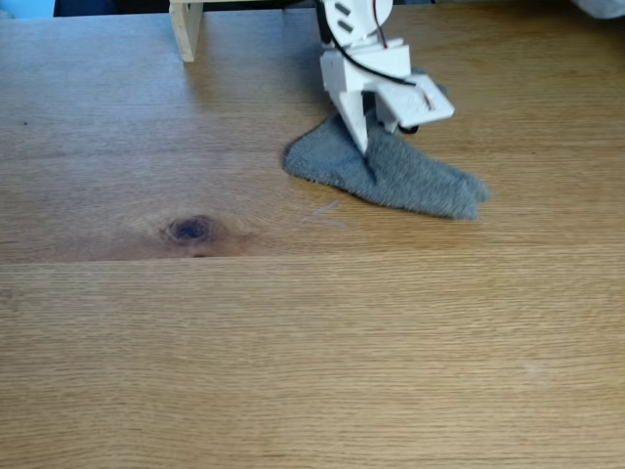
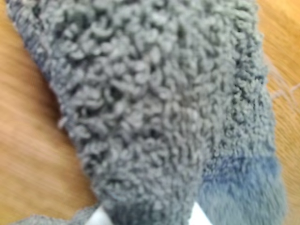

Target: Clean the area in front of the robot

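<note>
Bare wood fills the near half of the table [image 1: 312, 371] in the fixed view, with lots of open room to move. One dark knot [image 1: 190, 230] sits on the left. Farther back lies the grey cloth [image 1: 391, 176], flat on the wood. The white robot [image 1: 366, 68] stands over it with its claw [image 1: 363, 142] pinched on the cloth. In the wrist view, fuzzy loops bunch up between two white tips. A pale wooden post [image 1: 186, 29] stands at the back edge.
</note>
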